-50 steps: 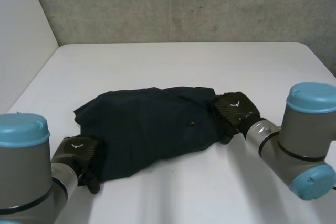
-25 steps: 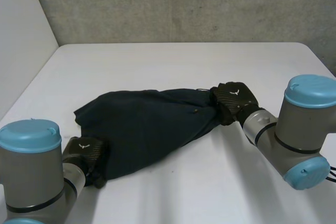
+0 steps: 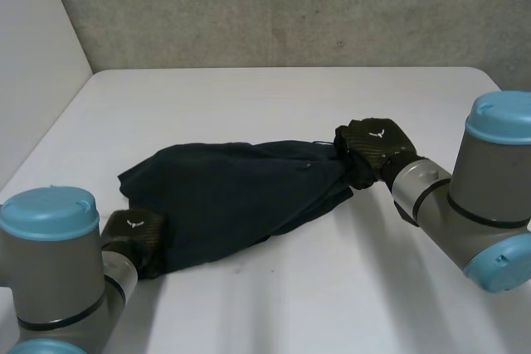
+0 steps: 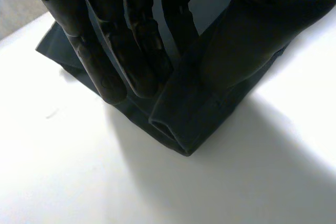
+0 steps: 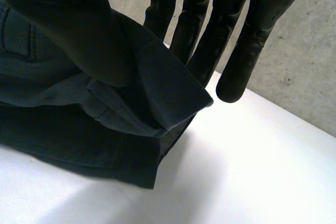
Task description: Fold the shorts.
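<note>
shorts (image 3: 232, 201): dark, bunched, mid tabletop (image 3: 274, 97), toward its front edge. left hand (image 3: 133, 238): pinching the near left corner, thumb over cloth. right hand (image 3: 369, 148): pinching the right end likewise. you should grip firmly and lift both ends level.

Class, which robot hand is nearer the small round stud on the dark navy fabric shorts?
Right. The right hand pinches the shorts beside the stud; the left hand grips their opposite corner.

White table (image 3: 274, 97); grey concrete wall (image 3: 290, 6) behind.
</note>
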Controlling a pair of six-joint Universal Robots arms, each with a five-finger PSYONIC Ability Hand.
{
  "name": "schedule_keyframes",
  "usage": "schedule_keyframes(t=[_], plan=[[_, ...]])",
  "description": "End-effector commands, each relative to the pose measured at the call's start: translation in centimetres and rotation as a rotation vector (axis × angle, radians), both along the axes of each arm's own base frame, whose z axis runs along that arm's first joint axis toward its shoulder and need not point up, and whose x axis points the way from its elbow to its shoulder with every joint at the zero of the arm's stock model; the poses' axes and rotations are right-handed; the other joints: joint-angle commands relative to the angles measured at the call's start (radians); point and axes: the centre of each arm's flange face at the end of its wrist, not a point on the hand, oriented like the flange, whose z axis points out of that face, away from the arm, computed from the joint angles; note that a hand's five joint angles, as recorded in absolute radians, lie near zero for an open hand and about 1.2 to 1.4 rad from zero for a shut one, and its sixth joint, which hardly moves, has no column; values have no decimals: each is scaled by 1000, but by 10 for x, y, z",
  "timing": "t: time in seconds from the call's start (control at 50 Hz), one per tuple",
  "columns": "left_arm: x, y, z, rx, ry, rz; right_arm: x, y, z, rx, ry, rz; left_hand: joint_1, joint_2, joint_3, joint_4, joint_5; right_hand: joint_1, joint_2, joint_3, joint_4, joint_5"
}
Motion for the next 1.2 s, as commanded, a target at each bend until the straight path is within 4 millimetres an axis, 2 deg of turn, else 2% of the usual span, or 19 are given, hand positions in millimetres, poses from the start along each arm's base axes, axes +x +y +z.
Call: schedule_keyframes(t=[0.02, 0.08, 0.1, 0.12, 0.14, 0.16, 0.18, 0.26, 0.42, 0.56, 0.74, 0.82, 0.88, 0.9, 1.04, 1.06, 1.1, 1.18, 1.2], plan=[[-3, -14, 50, -167, 15, -14, 2, 5, 37, -51, -3, 17, 264, 206, 213, 203, 245, 441, 228, 221, 209, 261], [1, -20, 85, -269, 39, 1, 1, 10, 70, -114, 2, 24, 264, 206, 213, 203, 245, 441, 228, 221, 209, 261], [8, -24, 128, -396, 73, 23, 1, 11, 78, -136, 5, 26, 264, 206, 213, 203, 245, 441, 228, 221, 209, 261], [9, -24, 141, -433, 85, 24, -2, 15, 105, -206, 8, 21, 264, 206, 213, 203, 245, 441, 228, 221, 209, 261], [11, -23, 154, -472, 100, 28, -2, 15, 109, -218, 8, 18, 264, 206, 213, 203, 245, 441, 228, 221, 209, 261], [13, -23, 168, -514, 114, 34, -5, 17, 127, -268, 4, 8, 264, 206, 213, 203, 245, 441, 228, 221, 209, 261], [16, -20, 194, -588, 143, 45, -6, 19, 136, -292, -2, 4, 264, 206, 213, 203, 245, 441, 228, 221, 209, 261], [23, -8, 246, -734, 205, 58, -12, 28, 178, -401, -34, -23, 264, 206, 213, 203, 245, 441, 228, 221, 209, 261], [39, 37, 325, -944, 311, 68, -32, 67, 255, -576, -115, -47, 264, 206, 213, 203, 245, 441, 228, 221, 209, 261], [49, 68, 358, -1031, 392, 59, -50, 102, 289, -646, -148, -60, 264, 206, 213, 203, 245, 441, 228, 221, 209, 261], [50, 80, 374, -1070, 468, 42, -55, 112, 296, -634, -149, -62, 264, 206, 213, 203, 245, 441, 228, 221, 209, 261], [46, 69, 368, -1042, 455, 44, -50, 103, 283, -585, -126, -57, 264, 206, 213, 203, 245, 441, 228, 221, 209, 261], [32, 37, 346, -949, 410, 42, -41, 82, 260, -504, -85, -51, 264, 206, 213, 203, 245, 441, 228, 221, 209, 261], [24, 18, 330, -886, 382, 40, -34, 65, 241, -444, -56, -47, 264, 206, 213, 203, 245, 441, 228, 221, 209, 261], [-6, -49, 256, -653, 280, 37, -6, 7, 159, -234, 44, -23, 264, 206, 213, 203, 245, 441, 228, 221, 209, 261], [-12, -67, 236, -601, 256, 40, -3, 1, 151, -221, 52, -23, 264, 206, 213, 203, 245, 441, 228, 221, 209, 261], [-19, -82, 221, -573, 242, 38, 6, -20, 129, -210, 52, -25, 264, 206, 213, 203, 245, 441, 228, 221, 209, 261], [-38, -122, 193, -562, 231, 35, 17, -50, 106, -256, 37, -57, 264, 206, 213, 203, 245, 441, 228, 221, 209, 261], [-44, -138, 184, -569, 232, 37, 20, -68, 96, -305, 24, -108, 264, 206, 213, 203, 245, 441, 228, 221, 209, 261]])
